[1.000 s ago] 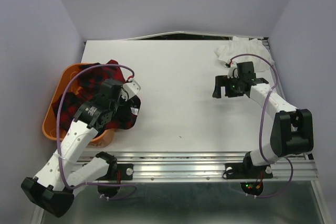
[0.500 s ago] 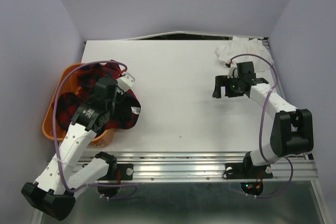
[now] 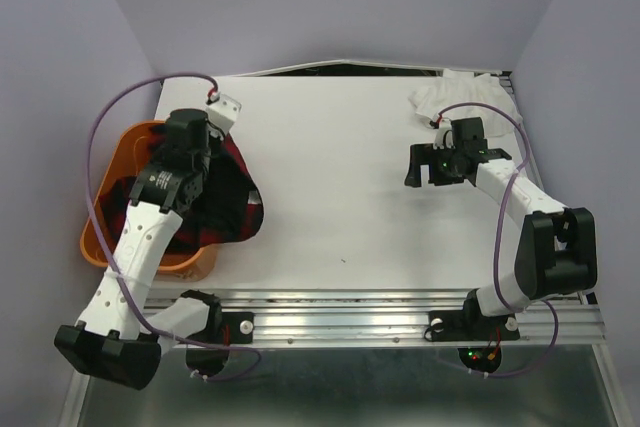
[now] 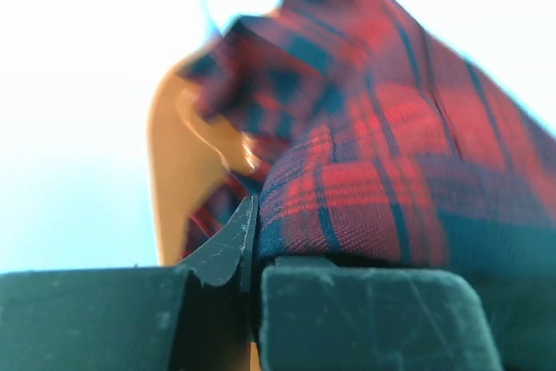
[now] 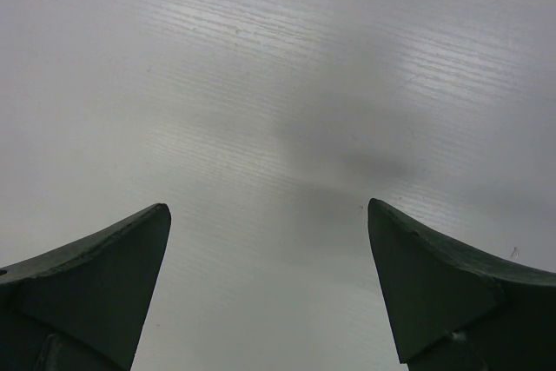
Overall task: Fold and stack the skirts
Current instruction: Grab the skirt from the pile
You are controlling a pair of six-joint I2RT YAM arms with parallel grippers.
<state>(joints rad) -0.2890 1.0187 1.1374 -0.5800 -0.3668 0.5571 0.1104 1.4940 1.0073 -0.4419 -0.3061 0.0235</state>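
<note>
The left gripper (image 3: pixel 190 152) has moved toward the far left since a second ago, from over the near half of the orange basket (image 3: pixel 100 237) to above its far rim, and its cable now loops high over the corner of the surface (image 3: pixel 340 167). In the left wrist view its jaws are pressed together on a fold of the red plaid skirt (image 4: pixel 373 154), with the basket's orange wall (image 4: pixel 174 145) behind the cloth. The skirt (image 3: pixel 225 202) has shifted with it. It stretches from the gripper across the basket and hangs over the right rim onto the surface, and more dark lining shows than before.

The right gripper (image 3: pixel 420 165) has not moved. It hovers over the bare surface with its jaws wide apart (image 5: pixel 269 215) and nothing between them. A white cloth (image 3: pixel 465 92) lies at the far right corner, as earlier.
</note>
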